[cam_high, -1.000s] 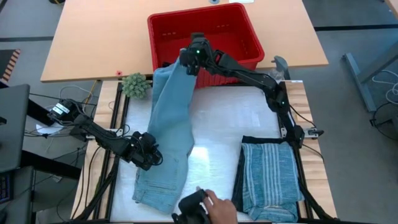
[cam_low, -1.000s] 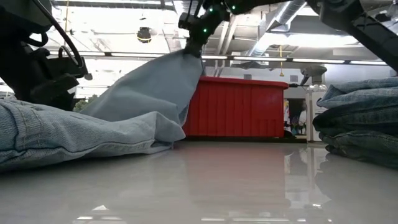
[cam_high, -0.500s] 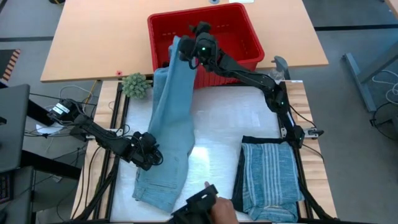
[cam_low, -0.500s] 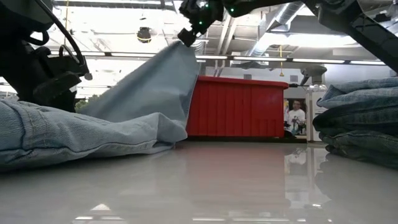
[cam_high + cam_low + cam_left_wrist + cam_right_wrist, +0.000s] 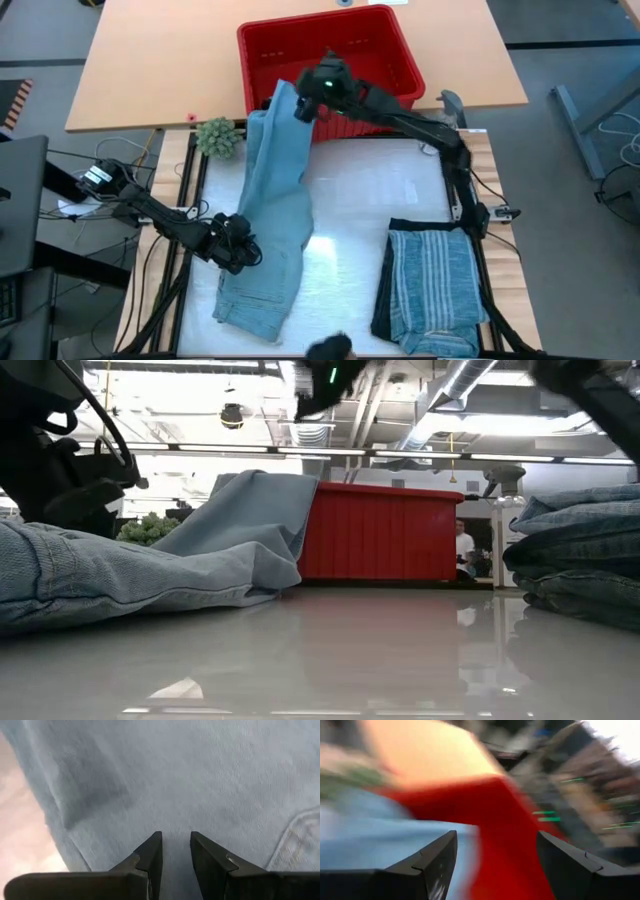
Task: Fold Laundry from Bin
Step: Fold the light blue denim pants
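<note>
Jeans on a shiny white table, red bin at the far end

The right gripper (image 5: 322,82) hangs wide open over the red bin (image 5: 390,50), holding nothing. The light blue jeans (image 5: 272,200) lie just beside it, one leg end draped on the bin's rim. The left gripper (image 5: 176,851) pinches the jeans near the waist. A folded striped stack (image 5: 432,285) sits apart. A person (image 5: 461,546) stands in the room behind.

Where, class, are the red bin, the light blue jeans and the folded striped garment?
red bin (image 5: 395,45): high view, on its far right wall.
light blue jeans (image 5: 275,220): high view, mid-leg, lying flat on the table.
folded striped garment (image 5: 432,275): high view, centre of its top layer.
</note>
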